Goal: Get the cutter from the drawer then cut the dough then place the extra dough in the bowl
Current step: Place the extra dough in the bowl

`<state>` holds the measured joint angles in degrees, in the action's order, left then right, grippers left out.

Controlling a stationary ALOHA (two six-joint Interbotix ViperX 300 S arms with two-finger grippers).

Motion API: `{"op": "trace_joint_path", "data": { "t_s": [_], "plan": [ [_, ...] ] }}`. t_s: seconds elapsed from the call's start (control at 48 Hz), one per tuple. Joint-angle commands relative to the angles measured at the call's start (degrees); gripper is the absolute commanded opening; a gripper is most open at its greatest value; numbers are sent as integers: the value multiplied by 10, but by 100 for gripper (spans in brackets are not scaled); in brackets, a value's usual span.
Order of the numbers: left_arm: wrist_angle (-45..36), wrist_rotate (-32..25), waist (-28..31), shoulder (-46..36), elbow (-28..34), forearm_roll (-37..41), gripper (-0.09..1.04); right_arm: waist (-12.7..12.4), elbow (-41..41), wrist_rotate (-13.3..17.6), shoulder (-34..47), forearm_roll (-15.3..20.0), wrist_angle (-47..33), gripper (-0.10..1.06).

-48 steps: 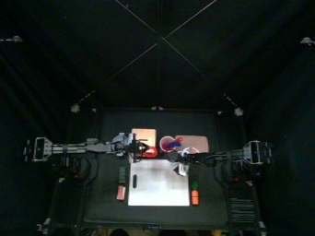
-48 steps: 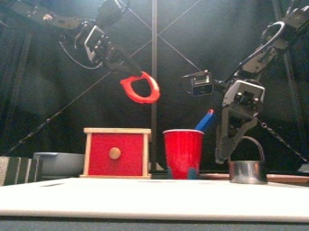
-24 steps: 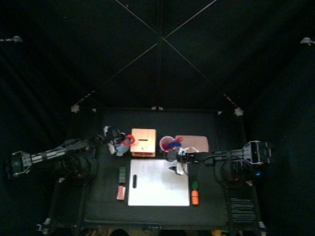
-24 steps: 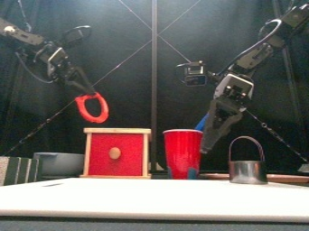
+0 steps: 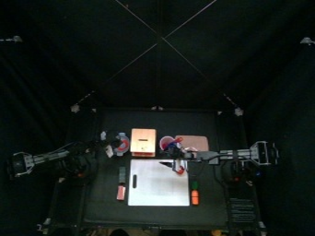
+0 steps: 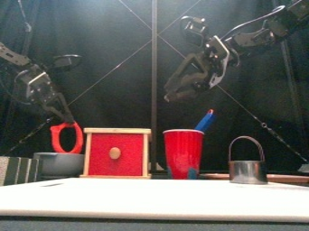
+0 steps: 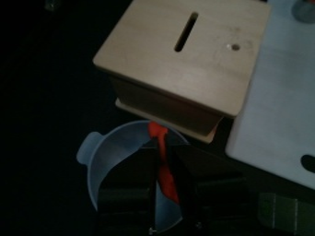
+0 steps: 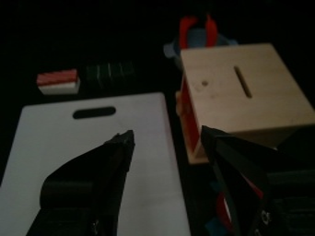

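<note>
From where I stand there is one of nearly everything. One ring of red dough (image 6: 67, 137) hangs at the left of the front view, pinched in the left gripper (image 6: 60, 115), whose jaws are closed narrowly on its upper part. The ring's lower end comes down to the rim of the single blue-grey bowl (image 6: 54, 163), which sits at the lower left just beside the one wooden box (image 6: 117, 153) with its red drawer front. The left wrist view shows the red strip hanging over the bowl's hollow.

Right of the box stands one red cup (image 6: 183, 153) with one blue knife (image 6: 205, 119) poking out. I cannot make out a second knife. Further right is one metal cutter (image 6: 248, 170), upright, with its wire handle arched over it and nothing touching it. The right gripper (image 8: 167, 138) is high in the upper middle of the front view, its jaws spread wide and empty.

One white cutting board (image 5: 160, 184) lies under the cutter in the lower middle of the top view. There is one dark sushi roll (image 8: 99, 72) off its left edge and one orange toy (image 5: 194, 196) at its lower right.

All of this rests on a small black table (image 5: 99, 207), with black curtains (image 5: 157, 46) closing in the back.
</note>
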<state>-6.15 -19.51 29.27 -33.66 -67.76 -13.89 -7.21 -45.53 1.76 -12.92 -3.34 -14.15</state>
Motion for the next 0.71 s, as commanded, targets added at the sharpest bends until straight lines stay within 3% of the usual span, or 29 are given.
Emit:
{"op": "trace_joint_path", "data": {
  "t_s": [0.021, 0.208, 0.375, 0.604, 0.708],
  "plan": [
    [6, 0, 2, 40, 11, 5, 65, -3, 4, 2, -14, 4, -11, 92],
    [15, 2, 4, 50, 17, 0, 80, -2, 1, 2, -12, 17, -11, 92],
    [36, 3, 4, 18, 14, -65, 92, -3, 1, 2, -12, 17, -11, 92],
    [67, 6, 18, -18, -14, -110, 96, -8, 1, 2, -11, 18, -11, 92],
    [67, 23, 24, -26, -19, -173, 96, -9, 3, 2, -11, 18, -11, 92]
  ]
}}
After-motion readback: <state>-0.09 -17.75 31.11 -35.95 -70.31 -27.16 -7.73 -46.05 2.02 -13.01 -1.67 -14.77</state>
